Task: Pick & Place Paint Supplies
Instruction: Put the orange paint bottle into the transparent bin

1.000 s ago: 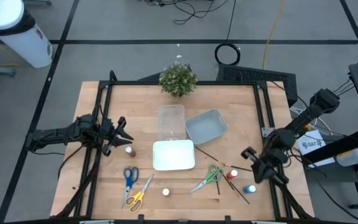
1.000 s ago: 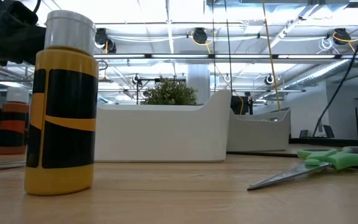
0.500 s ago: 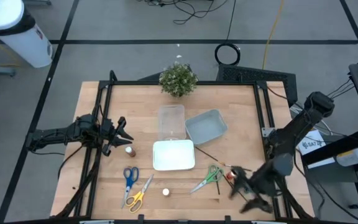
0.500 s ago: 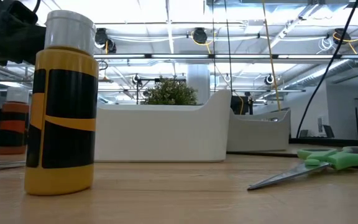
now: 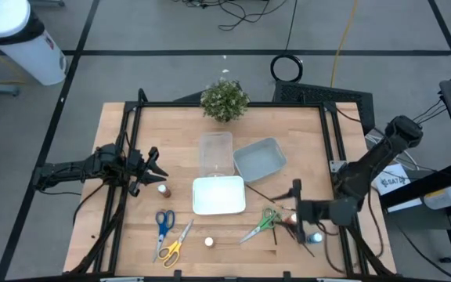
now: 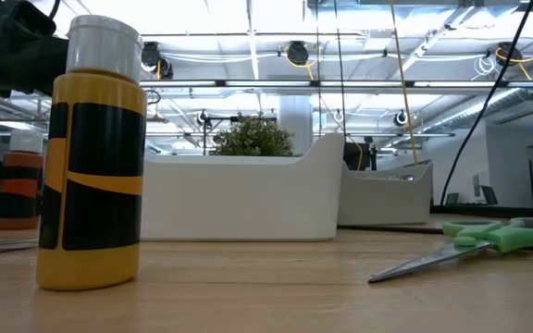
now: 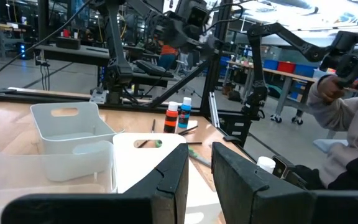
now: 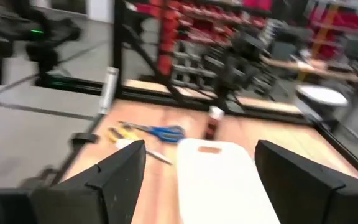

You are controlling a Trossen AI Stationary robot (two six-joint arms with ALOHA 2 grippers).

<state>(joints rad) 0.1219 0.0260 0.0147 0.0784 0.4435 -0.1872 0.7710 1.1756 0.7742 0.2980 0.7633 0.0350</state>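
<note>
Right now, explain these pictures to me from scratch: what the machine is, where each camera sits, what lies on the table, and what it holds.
Two dark robot arms work at a wooden table. One camera looks straight down, one sits at table height, and one rides on each wrist. From above, the left gripper waits by a small brown bottle; nothing shows between its narrow jaws. The right gripper hovers over the red bottle, blue bottle and brushes, jaws open, holding nothing. Also there: three trays, green scissors, blue scissors, yellow scissors and a plant. The low camera sits beside a yellow bottle.
</note>
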